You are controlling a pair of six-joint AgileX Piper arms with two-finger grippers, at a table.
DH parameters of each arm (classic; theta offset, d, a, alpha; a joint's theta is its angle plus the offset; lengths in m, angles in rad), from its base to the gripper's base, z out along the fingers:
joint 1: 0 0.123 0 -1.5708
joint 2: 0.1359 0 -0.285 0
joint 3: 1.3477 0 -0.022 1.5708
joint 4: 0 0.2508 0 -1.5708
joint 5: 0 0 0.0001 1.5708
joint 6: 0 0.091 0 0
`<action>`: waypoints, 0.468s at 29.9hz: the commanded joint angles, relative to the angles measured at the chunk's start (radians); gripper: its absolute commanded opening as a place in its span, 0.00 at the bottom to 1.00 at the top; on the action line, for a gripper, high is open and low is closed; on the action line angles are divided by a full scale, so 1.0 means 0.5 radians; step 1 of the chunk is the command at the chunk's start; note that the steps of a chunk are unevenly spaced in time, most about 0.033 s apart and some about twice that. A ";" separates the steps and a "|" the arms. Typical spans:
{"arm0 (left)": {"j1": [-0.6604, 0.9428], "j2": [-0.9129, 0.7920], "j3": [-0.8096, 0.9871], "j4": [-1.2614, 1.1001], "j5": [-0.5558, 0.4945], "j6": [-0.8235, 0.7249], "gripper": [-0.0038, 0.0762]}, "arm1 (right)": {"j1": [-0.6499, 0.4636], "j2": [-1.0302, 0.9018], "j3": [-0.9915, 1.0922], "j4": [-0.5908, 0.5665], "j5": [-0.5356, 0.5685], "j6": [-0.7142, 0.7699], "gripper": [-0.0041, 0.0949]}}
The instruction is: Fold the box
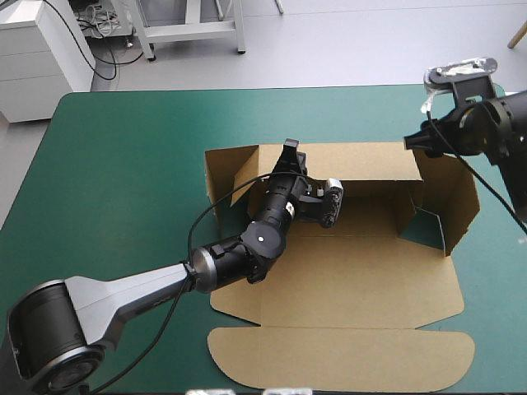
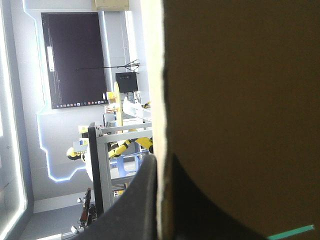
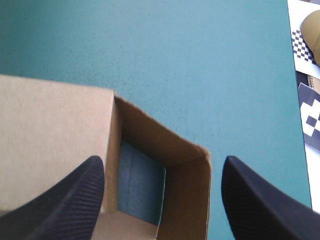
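Note:
The brown box point(image 1: 354, 271) lies partly raised in the middle of the table, its far wall upright and its lid flat toward the near edge. My left gripper point(image 1: 288, 153) sits at the top of the far wall near its left end. In the left wrist view the wall's board point(image 2: 240, 100) stands edge-on between the black fingers point(image 2: 137, 200), so the left gripper point(image 2: 160, 167) is shut on it. My right gripper point(image 1: 412, 141) hovers over the far right corner. In the right wrist view the right gripper point(image 3: 162, 162) stands open above the corner flaps point(image 3: 182, 165) of the box point(image 3: 50, 125).
The right side flap point(image 1: 454, 200) leans outward and the left side flap point(image 1: 224, 177) stands up. The rounded lid flap point(image 1: 338, 362) reaches close to the table's near edge. Bare teal-green cover point(image 1: 115, 164) lies left of and beyond the box. Checkered sheets point(image 3: 306, 47) show past the table's edge.

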 commanded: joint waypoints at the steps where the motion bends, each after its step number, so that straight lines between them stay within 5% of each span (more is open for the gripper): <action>1: -0.011 -0.087 -0.058 0.042 0.048 -0.005 0.04 | -0.112 0.111 -0.265 0.067 -0.086 -0.032 0.65; 14: -0.011 -0.087 -0.058 0.042 0.040 -0.014 0.04 | -0.881 0.403 -0.317 1.225 -0.228 -0.518 0.65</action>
